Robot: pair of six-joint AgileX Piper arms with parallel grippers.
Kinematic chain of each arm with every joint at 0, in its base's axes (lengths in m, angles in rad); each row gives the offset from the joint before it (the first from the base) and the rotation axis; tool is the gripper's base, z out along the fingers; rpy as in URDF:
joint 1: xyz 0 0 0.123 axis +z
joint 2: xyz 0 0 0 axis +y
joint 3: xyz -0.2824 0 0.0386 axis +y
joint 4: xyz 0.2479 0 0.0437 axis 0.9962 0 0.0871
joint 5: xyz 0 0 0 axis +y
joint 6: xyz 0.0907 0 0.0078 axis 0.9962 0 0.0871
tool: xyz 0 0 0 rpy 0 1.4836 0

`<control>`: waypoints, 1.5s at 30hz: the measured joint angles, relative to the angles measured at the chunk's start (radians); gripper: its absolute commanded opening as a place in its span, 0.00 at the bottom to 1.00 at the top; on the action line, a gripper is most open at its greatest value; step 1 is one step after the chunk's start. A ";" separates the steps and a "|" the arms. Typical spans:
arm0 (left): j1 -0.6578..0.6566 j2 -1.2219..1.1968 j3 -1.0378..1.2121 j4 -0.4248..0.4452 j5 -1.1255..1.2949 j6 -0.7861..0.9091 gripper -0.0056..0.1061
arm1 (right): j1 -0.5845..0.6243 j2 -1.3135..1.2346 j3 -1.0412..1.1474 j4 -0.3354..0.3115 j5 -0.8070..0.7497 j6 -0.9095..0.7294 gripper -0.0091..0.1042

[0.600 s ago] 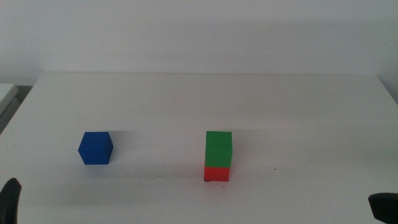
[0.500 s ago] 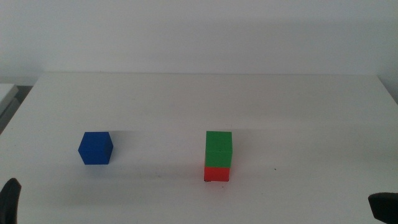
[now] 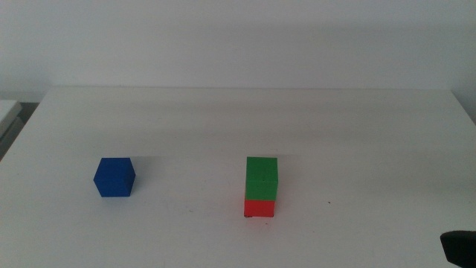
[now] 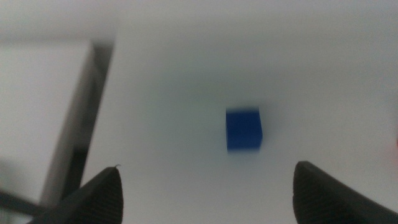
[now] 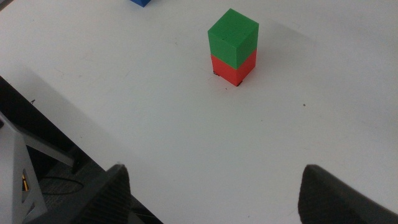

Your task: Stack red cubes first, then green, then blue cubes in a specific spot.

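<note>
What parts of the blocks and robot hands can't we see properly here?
- Red cube: top face hidden under the green cube, every view.
- Blue cube: blurred in the left wrist view; cut off by the edge in the right wrist view.
- Left gripper: out of the middle view.
- Right gripper: only a corner shows in the middle view.

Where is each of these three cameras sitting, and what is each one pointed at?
Middle view: above the table, facing forward and down at the blue cube and the green cube on the red cube; the right gripper shows at the corner.
Left wrist view: on the left arm, left gripper open toward the blue cube.
Right wrist view: right gripper open toward the stack.
Shared: the cubes.
</note>
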 measured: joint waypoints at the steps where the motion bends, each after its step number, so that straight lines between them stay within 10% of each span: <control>1: 0.000 0.048 -0.037 0.000 0.052 -0.003 0.89 | 0.000 0.000 0.000 0.000 0.000 0.000 0.90; 45: -0.070 1.292 -0.372 -0.105 -0.130 0.003 0.86 | 0.000 0.000 0.000 0.000 0.000 0.000 0.90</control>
